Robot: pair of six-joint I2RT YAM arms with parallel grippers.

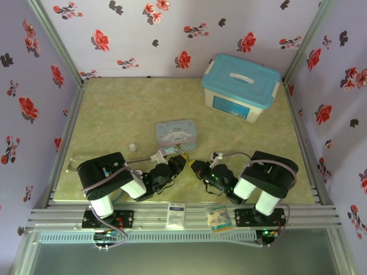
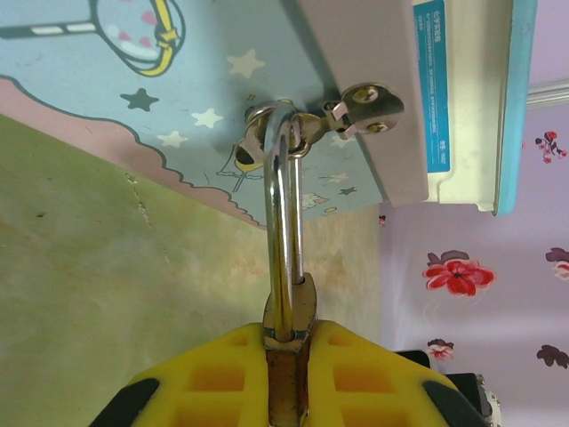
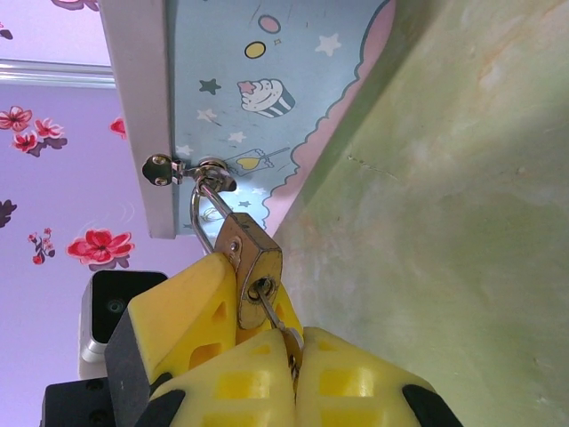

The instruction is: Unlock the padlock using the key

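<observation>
Padlock [image 3: 252, 258] pinched in left tool [image 2: 289, 360]; right tool [image 3: 293, 374] holds key [image 3: 276, 325] in keyhole [image 3: 258, 288].

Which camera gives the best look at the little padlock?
The right wrist view: the padlock shows its brass body, with the key in its keyhole. The left wrist view shows mainly its shackle; in the top view it is a tiny speck.

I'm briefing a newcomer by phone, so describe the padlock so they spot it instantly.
Find the pale-blue cartoon tin near the middle of the green table. The padlock hangs from the clasp on its near side, pinched in the left pincer. It alone is a small brass block with a thin silvery shackle, the key in its keyhole.
</observation>
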